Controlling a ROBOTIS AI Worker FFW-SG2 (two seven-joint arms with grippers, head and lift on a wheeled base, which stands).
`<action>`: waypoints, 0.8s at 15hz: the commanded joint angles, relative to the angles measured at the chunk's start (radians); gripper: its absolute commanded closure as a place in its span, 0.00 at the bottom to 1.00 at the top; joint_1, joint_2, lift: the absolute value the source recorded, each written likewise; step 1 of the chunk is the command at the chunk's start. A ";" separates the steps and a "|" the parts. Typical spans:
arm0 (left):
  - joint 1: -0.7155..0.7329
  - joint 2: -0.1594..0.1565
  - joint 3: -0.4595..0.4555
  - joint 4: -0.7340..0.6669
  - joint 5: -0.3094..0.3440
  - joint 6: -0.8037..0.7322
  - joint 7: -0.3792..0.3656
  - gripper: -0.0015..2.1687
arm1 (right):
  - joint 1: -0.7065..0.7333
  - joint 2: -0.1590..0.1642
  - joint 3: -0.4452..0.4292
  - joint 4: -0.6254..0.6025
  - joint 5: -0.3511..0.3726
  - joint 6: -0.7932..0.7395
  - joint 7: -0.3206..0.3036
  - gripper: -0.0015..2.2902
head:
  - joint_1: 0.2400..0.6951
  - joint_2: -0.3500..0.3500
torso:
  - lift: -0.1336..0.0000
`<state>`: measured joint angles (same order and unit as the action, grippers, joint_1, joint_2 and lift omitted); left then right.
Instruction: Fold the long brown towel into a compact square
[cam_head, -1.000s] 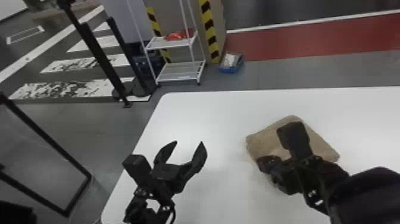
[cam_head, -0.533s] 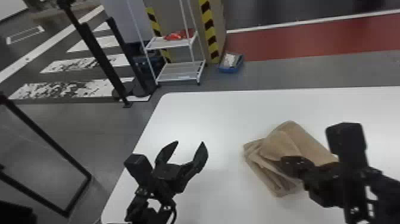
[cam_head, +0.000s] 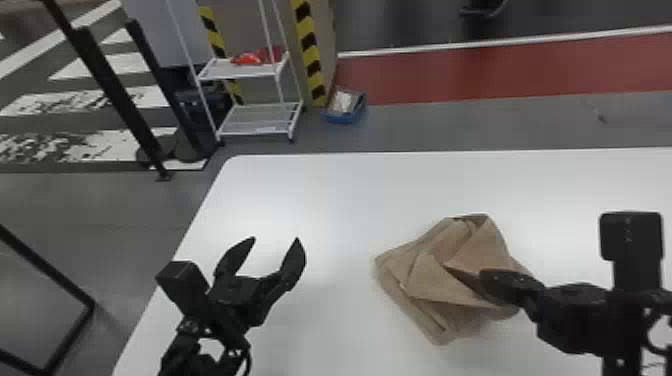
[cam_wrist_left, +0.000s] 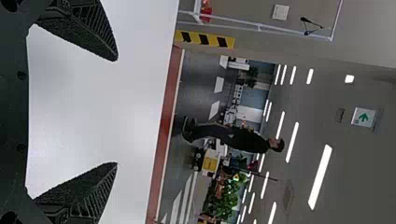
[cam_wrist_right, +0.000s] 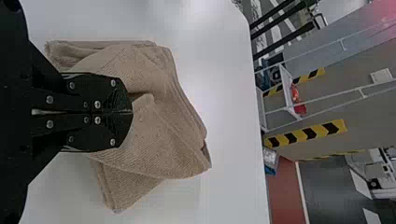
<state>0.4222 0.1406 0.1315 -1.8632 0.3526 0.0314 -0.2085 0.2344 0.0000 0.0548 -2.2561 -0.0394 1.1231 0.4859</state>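
Well, brown cloth towel (cam_head: 425, 280): it lay right of centre on the smooth white table (cam_head: 320, 200), in a layered bundle, its top layers rumpled and skewed across the lower ones. I judged it partly folded, not a neat square.
Black two-fingered right gripper (cam_wrist_right: 131, 112): its claw was narrow, fingers together on a pinch of the towel. It had the cloth near the bundle's right side, presumably because a grip there let me draw the loose layer over while the table bore the rest.
Black two-fingered left gripper (cam_head: 275, 240): parked over the left part of the table, well apart from the towel, its claw wide and empty. I took that spot as leaving the working arm room.
Next move: I reckoned on laying the held layer down flat and squaring the edges.
Risk: a hard pull could have dragged the whole stack or bunched it further.
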 joint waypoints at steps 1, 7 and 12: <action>0.004 0.000 -0.001 -0.002 0.000 -0.001 0.000 0.04 | -0.027 0.001 0.066 0.024 -0.008 -0.074 -0.001 0.89 | 1.00 0.84 | 0.13; 0.007 0.000 0.003 -0.004 0.002 -0.001 0.000 0.04 | -0.090 0.001 0.264 0.142 0.062 -0.090 0.002 0.89 | 1.00 1.00 | 0.13; 0.001 0.004 -0.001 0.002 0.008 -0.001 0.000 0.04 | -0.063 0.001 0.266 0.147 0.090 -0.065 0.042 0.00 | 1.00 1.00 | 0.13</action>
<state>0.4255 0.1442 0.1328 -1.8612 0.3590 0.0300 -0.2085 0.1585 0.0000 0.3268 -2.0961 0.0592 1.0556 0.5254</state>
